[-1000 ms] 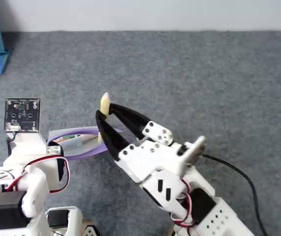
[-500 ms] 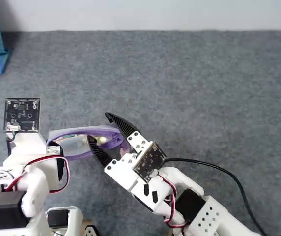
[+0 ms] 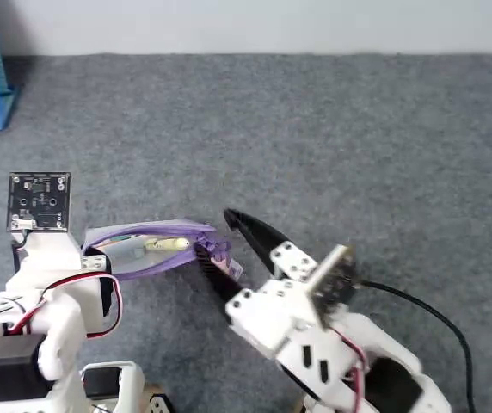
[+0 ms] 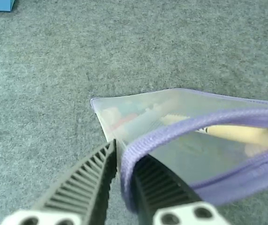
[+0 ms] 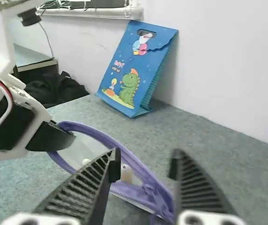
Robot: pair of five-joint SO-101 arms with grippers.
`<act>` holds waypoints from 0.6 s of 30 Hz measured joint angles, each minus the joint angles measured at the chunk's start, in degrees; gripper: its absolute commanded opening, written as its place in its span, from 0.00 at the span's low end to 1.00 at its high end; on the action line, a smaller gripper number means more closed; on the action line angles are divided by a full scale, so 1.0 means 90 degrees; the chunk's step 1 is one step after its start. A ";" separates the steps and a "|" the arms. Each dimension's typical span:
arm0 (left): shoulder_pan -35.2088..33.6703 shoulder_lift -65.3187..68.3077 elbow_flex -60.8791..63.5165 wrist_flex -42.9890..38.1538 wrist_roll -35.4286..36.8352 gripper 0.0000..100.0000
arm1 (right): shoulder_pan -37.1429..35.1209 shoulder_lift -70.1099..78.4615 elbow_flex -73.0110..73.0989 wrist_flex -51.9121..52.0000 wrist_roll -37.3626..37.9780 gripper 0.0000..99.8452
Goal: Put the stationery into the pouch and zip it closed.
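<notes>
Left gripper (image 4: 117, 151): I see its jaws pinching one end of the pouch (image 3: 143, 251), near the table's (image 3: 358, 129) front edge.
Right gripper (image 3: 214, 234): jaws spread, well above the table at the pouch's other end.

Pouch (image 4: 171, 140): frosted translucent plastic, smooth, slight sheen. Zip tape (image 4: 209, 122) along its mouth: purple woven cloth, ribbed. Cream stick (image 4: 237, 133) inside looks smooth and matt. Bench (image 3: 358, 129): grey felt-like cloth, matt, fuzzy. Left fingers (image 4: 89, 180) and right fingers (image 5: 85, 187): black matt plastic with ridged inner faces. Arm housings (image 3: 289, 331): white plastic, matt. Blue bag (image 5: 134, 70), upper centre of right wrist view: printed paper, slightly glossy. Wall (image 5: 227, 56): white, smooth, matt.
</notes>
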State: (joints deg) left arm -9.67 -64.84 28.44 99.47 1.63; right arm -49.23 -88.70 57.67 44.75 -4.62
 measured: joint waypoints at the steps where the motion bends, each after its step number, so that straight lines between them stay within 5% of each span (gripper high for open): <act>1: 0.0000 0.0000 0.0000 0.0000 0.0000 0.01 | 0.0088 -0.0137 0.0000 0.0127 -0.0010 0.04; 9: 0.0000 0.0000 0.0000 0.0000 0.0000 0.01 | 0.0195 -0.0107 0.0557 -0.0479 -0.0020 0.01; 18: 0.0000 0.0010 0.0010 0.0000 0.0000 0.01 | -0.0518 0.2784 0.0684 -0.2559 -0.0039 0.01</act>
State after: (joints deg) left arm -9.67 -64.75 28.53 99.47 1.63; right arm -53.89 -63.65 63.82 21.71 -4.97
